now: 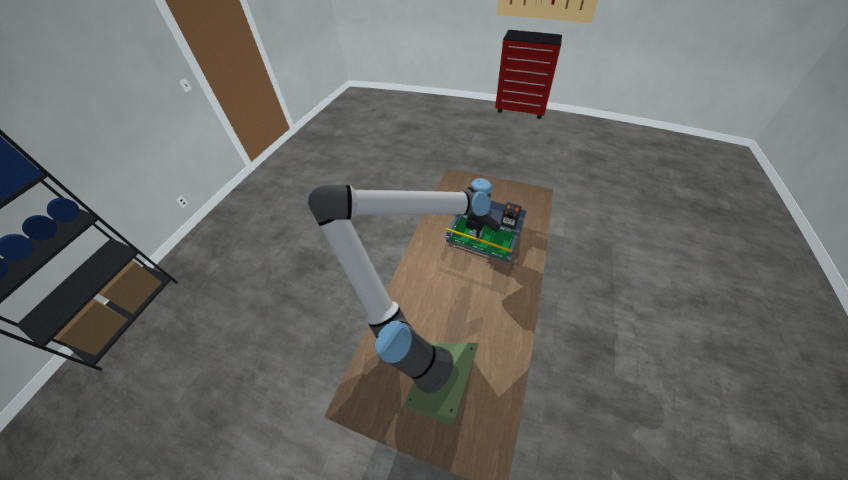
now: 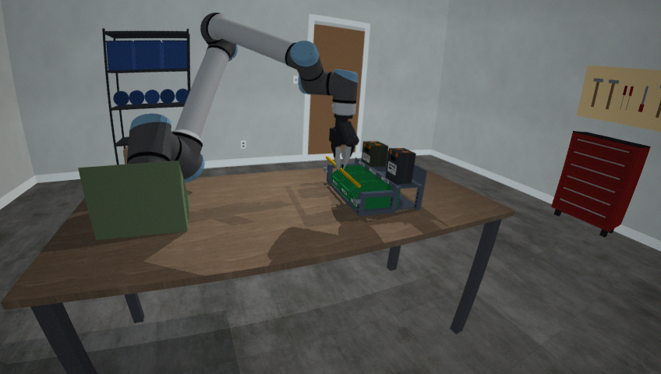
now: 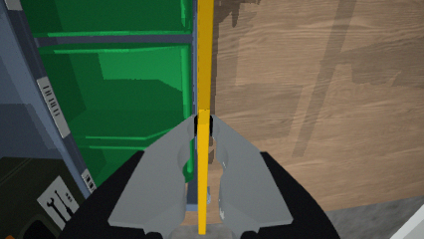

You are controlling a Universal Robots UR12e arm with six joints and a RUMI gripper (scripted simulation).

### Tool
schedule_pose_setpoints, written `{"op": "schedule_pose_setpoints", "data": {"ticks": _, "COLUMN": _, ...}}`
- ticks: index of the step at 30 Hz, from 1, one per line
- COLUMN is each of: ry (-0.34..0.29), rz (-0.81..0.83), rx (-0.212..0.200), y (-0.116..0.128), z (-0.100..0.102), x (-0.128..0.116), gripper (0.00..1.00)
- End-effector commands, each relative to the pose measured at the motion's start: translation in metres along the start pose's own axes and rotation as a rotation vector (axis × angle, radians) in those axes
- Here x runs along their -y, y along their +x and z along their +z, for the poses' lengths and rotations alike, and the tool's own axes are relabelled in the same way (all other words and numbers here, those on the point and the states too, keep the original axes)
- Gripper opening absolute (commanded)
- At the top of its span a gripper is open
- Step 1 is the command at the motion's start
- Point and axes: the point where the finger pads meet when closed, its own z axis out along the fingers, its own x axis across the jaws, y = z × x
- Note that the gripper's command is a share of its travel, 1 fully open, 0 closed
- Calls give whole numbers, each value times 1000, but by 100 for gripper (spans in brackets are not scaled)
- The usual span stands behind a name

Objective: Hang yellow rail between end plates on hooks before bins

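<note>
My gripper [image 3: 203, 117] is shut on the yellow rail [image 3: 204, 75], which runs straight between the fingers along the front edge of the green bins [image 3: 114, 85]. In the exterior view the gripper [image 2: 343, 163] holds the rail [image 2: 343, 173] just above the front of the bins [image 2: 366, 187]. In the top view the rail [image 1: 477, 238] lies along the front of the grey rack [image 1: 484, 234]. The two hooks and their end plates are too small or hidden to make out.
Two black boxes [image 2: 391, 162] stand on the rack behind the bins. The green base block [image 2: 134, 199] of the arm stands at the table's other end. A red drawer cabinet [image 2: 598, 178] stands by the wall.
</note>
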Motion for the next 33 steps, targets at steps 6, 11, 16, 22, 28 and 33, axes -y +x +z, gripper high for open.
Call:
{"op": "schedule_pose_setpoints", "data": {"ticks": 6, "ry": 0, "rz": 0, "rx": 2, "y": -1, "z": 2, "x": 0, "gripper": 0}}
{"op": "schedule_pose_setpoints", "data": {"ticks": 11, "ry": -1, "rz": 2, "rx": 0, "y": 0, "z": 5, "x": 0, "gripper": 0}}
{"op": "schedule_pose_setpoints", "data": {"ticks": 16, "ry": -1, "rz": 2, "rx": 0, "y": 0, "z": 8, "x": 0, "gripper": 0}}
{"op": "schedule_pose_setpoints", "data": {"ticks": 22, "ry": 0, "rz": 1, "rx": 2, "y": -1, "z": 9, "x": 0, "gripper": 0}}
{"op": "schedule_pose_setpoints", "data": {"ticks": 28, "ry": -1, "rz": 2, "rx": 0, "y": 0, "z": 14, "x": 0, "gripper": 0}}
{"op": "schedule_pose_setpoints", "data": {"ticks": 33, "ry": -1, "rz": 2, "rx": -1, "y": 1, "z": 18, "x": 0, "gripper": 0}}
